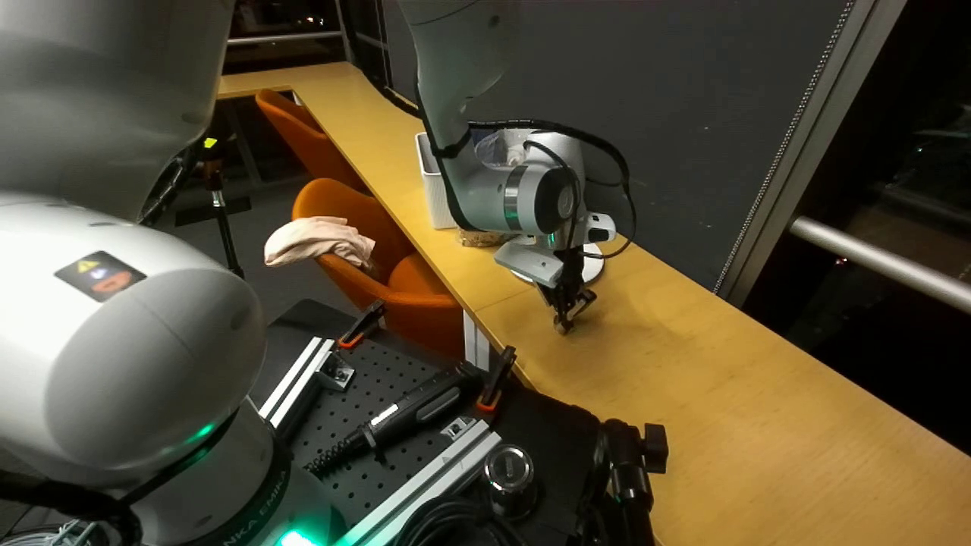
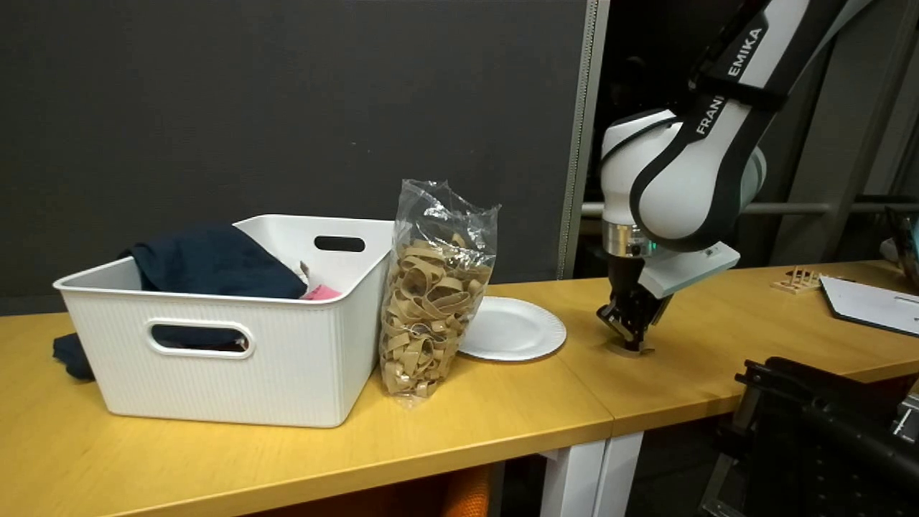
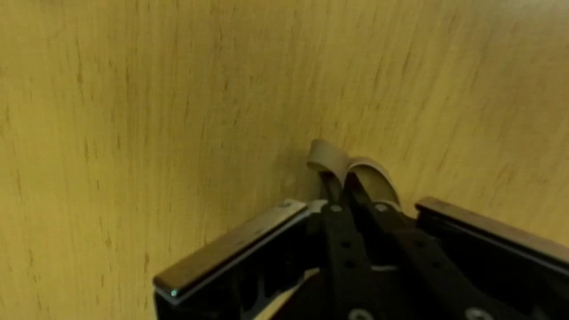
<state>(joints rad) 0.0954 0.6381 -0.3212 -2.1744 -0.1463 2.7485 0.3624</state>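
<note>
- Gripper (image 3: 343, 189): in the wrist view, fingertips drawn together, pinching a tan rubber band (image 3: 328, 156) near its middle; a loop bulges on either side.
- Position of the band: beneath the arm, at the surface of the wooden table (image 2: 707, 319); whether it touches the wood cannot be told.
- Step in hand (judged): grasping the band. Any next move calls for a steady pinch and clearance above the wood.
- Nearest neighbour: a white paper plate (image 2: 513, 332), partly masked in an exterior view by a clear bag (image 2: 434, 309) of similar bands.
- Obstacles (judged): the upright bag and the white bin (image 2: 230, 391) just beside it, holding dark cloth (image 2: 215, 266), restrict low travel past the plate.
- Opposite side: a pegged wooden piece (image 2: 795, 279) and a white-faced board (image 2: 872, 305).
</note>
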